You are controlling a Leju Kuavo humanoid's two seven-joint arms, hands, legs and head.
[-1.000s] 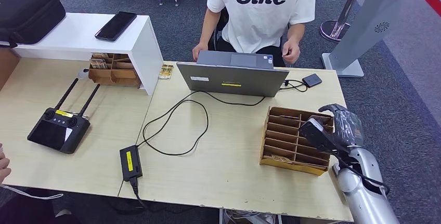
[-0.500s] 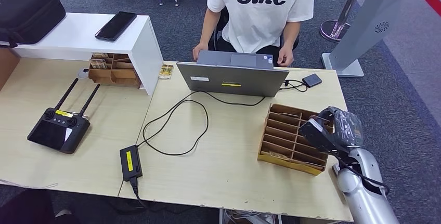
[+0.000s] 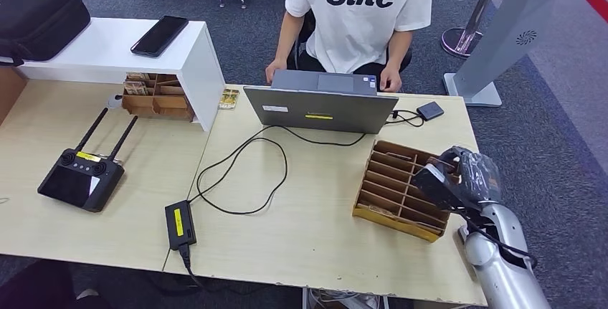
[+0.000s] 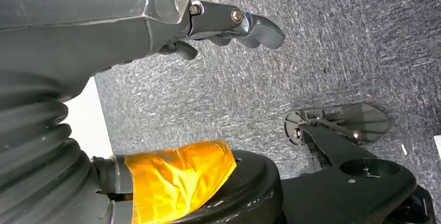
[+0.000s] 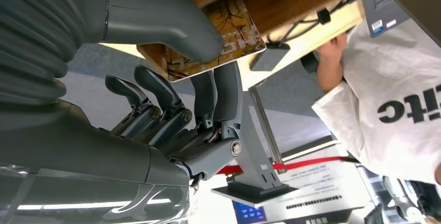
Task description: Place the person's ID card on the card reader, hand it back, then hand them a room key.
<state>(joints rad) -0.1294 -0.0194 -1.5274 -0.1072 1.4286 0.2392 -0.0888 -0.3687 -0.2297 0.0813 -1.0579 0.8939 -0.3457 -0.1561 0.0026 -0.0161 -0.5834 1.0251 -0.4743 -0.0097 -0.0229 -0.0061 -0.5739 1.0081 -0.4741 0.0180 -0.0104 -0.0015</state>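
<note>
At the cardboard slot rack (image 3: 399, 190) on the desk's right end, the robot's right hand (image 5: 171, 99) pinches a thin, stiff, slick-looking room key card (image 5: 218, 39) by its edge between thumb and fingers, a hold likely to slip.

open laptop (image 3: 320, 109) and looping cable (image 3: 240, 173) between person (image 3: 358, 15) and slotted organizer (image 3: 399, 189), bare desk (image 3: 301, 230) nearer robot
</note>
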